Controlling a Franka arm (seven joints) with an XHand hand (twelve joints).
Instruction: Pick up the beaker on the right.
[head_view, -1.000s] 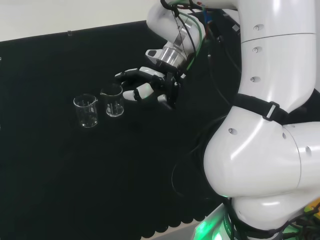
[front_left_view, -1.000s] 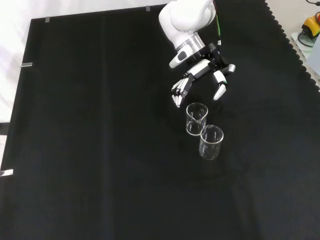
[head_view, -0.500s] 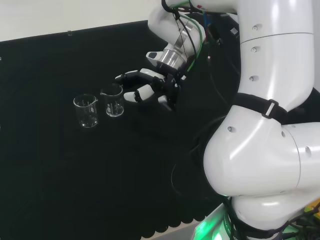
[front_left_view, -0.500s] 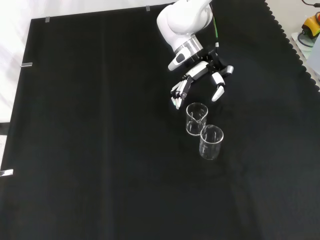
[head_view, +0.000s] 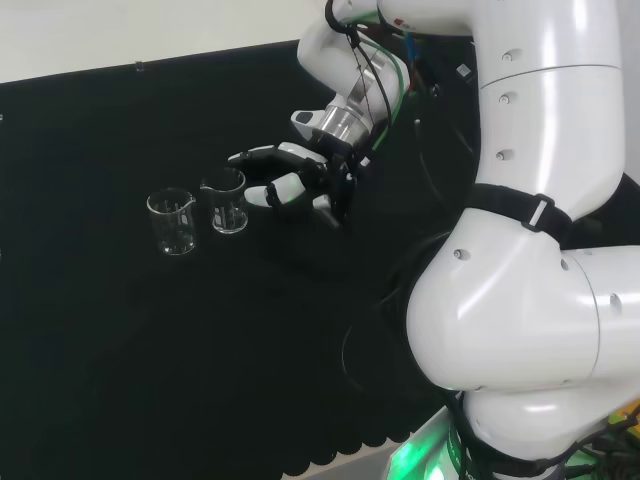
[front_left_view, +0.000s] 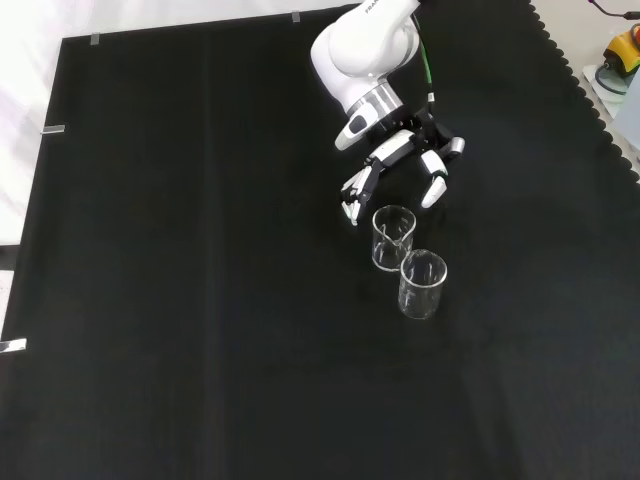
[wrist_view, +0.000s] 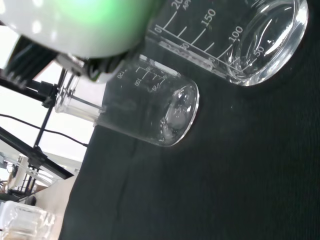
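Two clear glass beakers stand upright side by side on the black cloth. In the head view the right beaker (head_view: 227, 201) is nearest the hand (head_view: 300, 180) and the left beaker (head_view: 172, 221) stands beyond it. The hand hovers just right of the right beaker, fingers spread and relaxed, holding nothing. In the front view the hand (front_left_view: 400, 160) is just above the near beaker (front_left_view: 391, 237), fingers and thumb reaching toward either side of its rim; the other beaker (front_left_view: 421, 284) stands below it. The wrist view shows both beakers close, one large (wrist_view: 245, 40), one farther (wrist_view: 145, 112).
The arm's big white links (head_view: 540, 250) take up the head view's right side. The cloth's scalloped edge (front_left_view: 590, 80) runs down the front view's right, with small items (front_left_view: 620, 55) beyond it. Bare black cloth (front_left_view: 200, 300) lies left of the beakers.
The hand has shifted slightly toward the right beaker and a little down in the front view. Both beakers stay where they were.
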